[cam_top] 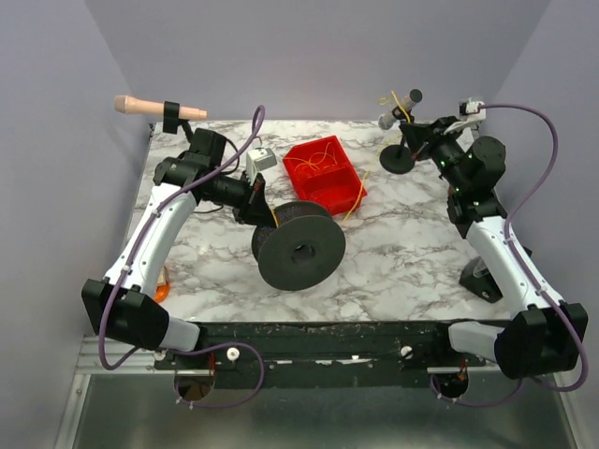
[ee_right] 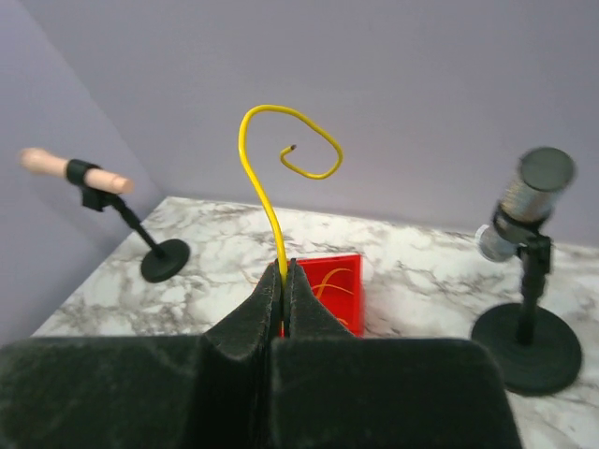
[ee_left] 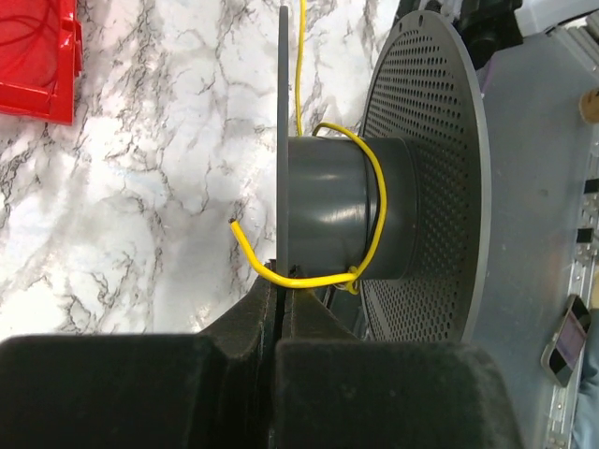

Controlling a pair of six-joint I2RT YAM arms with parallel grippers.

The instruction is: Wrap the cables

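Our left tool (ee_left: 278, 273) holds the spool by its rim, cable (ee_left: 379, 187) looped round the hub (ee_left: 328, 210), right tool (ee_right: 283, 277) grips a cable end (ee_right: 251, 173); next we'd wind more turns

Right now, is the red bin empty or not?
Not empty. Thin yellow cables lie looped inside the red bin in the top view; how many, cannot tell.

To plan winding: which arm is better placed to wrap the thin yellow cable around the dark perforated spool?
Likely right: left gripper holds the spool by its rim; right gripper holds a cable end.
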